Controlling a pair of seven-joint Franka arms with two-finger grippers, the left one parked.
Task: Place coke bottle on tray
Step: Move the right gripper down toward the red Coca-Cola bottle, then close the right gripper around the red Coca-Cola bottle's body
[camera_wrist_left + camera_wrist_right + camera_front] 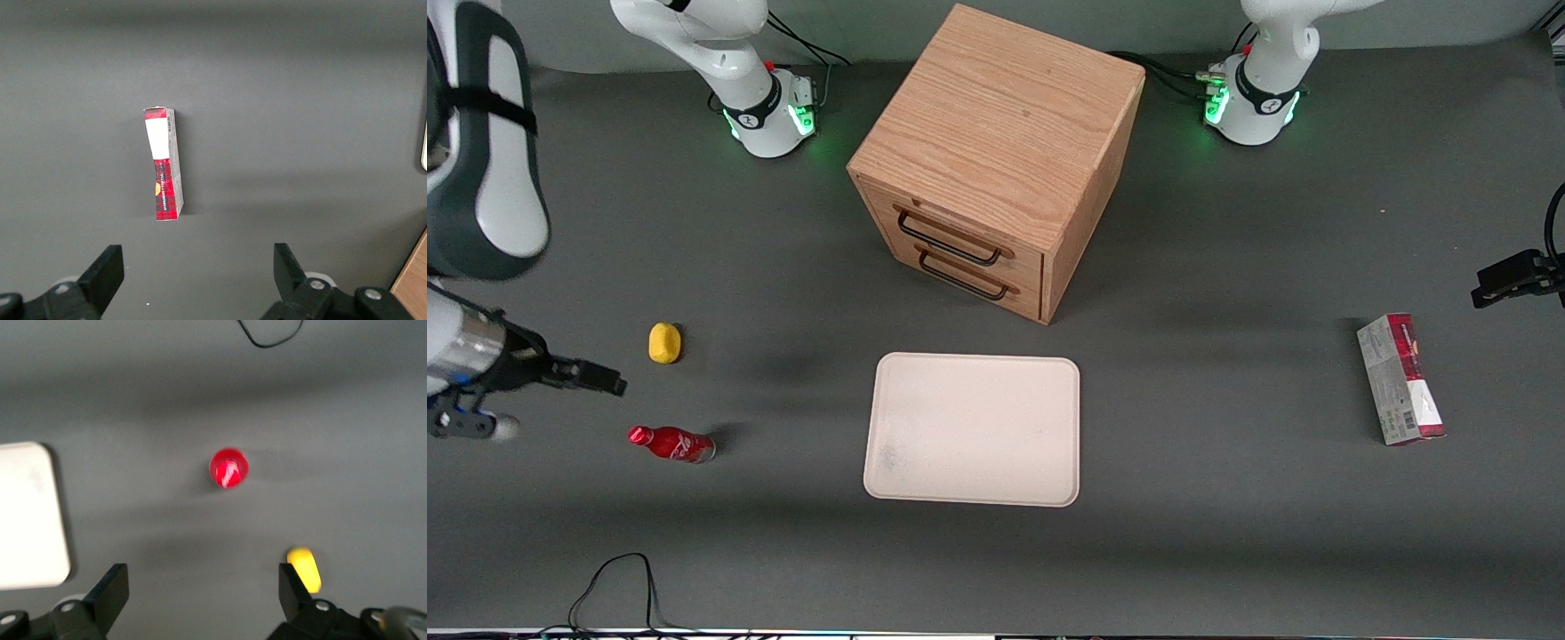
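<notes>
The coke bottle (671,444), small, shiny and red with a red cap, stands on the dark table toward the working arm's end, apart from the tray. In the right wrist view it shows from above as a red disc (229,468). The cream tray (973,429) lies flat and bare in front of the wooden cabinet; two rounded corners show in the right wrist view (30,520). My right gripper (591,376) hangs well above the table, a little farther from the front camera than the bottle. It is open and empty in the right wrist view (203,577), not touching the bottle.
A small yellow object (664,343) lies near the bottle, close to one fingertip in the right wrist view (305,568). A wooden two-drawer cabinet (996,160) stands mid-table. A red-and-grey carton (1400,378) lies toward the parked arm's end. A black cable (614,578) loops near the front edge.
</notes>
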